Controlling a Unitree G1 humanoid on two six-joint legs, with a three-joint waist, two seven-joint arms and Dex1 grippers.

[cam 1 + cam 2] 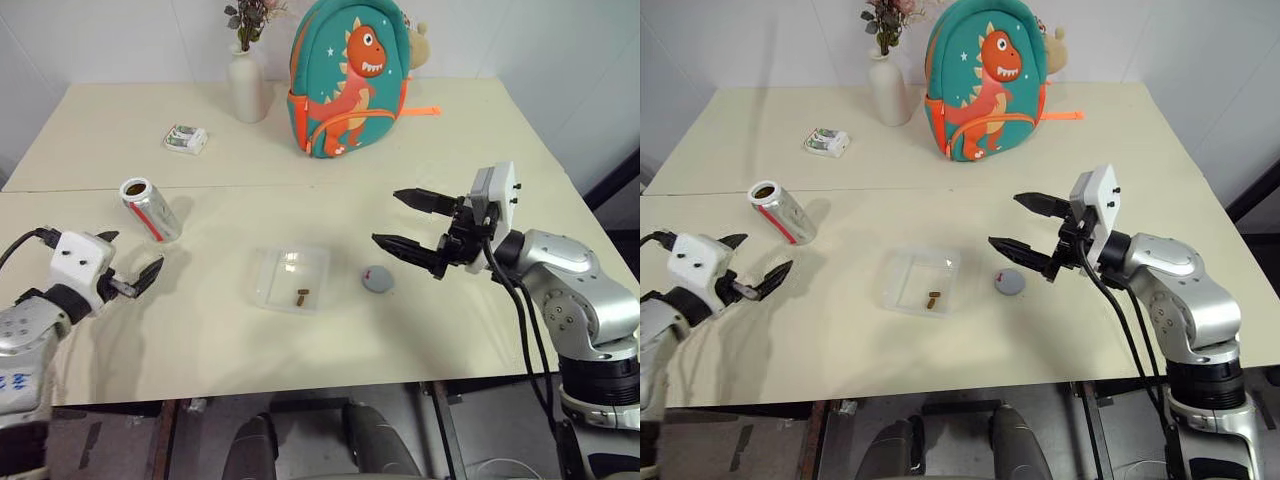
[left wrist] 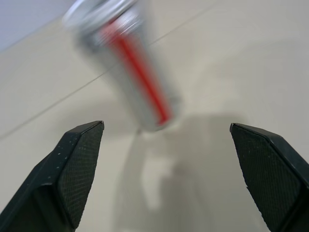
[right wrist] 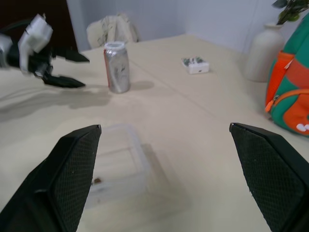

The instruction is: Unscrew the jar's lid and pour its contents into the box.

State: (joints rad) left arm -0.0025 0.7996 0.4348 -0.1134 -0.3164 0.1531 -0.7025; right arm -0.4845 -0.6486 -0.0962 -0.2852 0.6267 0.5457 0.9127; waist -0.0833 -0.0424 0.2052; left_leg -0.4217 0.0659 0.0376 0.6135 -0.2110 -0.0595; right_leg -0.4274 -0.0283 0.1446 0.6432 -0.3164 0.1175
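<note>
The jar (image 1: 150, 209) stands upright on the bench (image 1: 200, 340), apparently untouched, just beyond the left pincer (image 1: 132, 264), which gapes wide and empty. The right pincer (image 1: 410, 222), likewise wide and empty, hovers above the lid (image 1: 377, 279) beside the box (image 1: 290, 278).

Cream table (image 1: 300, 130), white walls (image 1: 120, 40)

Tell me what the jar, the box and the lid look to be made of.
Jar: likely thin metal or metallised plastic, by its silvery sheen, with a red stripe. Box: clear plastic, since the table and the brown pieces show through its glossy walls. Lid: matte grey, probably plastic or metal; the look leaves it open.
</note>
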